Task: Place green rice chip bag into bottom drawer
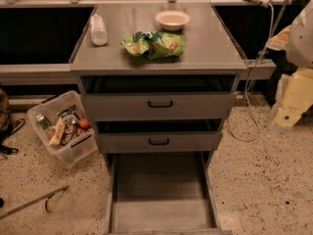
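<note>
The green rice chip bag lies crinkled on the grey cabinet top, near the middle and just in front of a bowl. The bottom drawer is pulled far out toward me; its long flat tray holds nothing. My gripper hangs at the right edge of the view, beside the cabinet higher than its top. It is well to the right of the bag and higher than it, touching nothing.
A beige bowl and a clear bottle lying on its side share the cabinet top. The two upper drawers stand slightly open. A clear plastic bin of snacks sits on the floor at left. A cable hangs at right.
</note>
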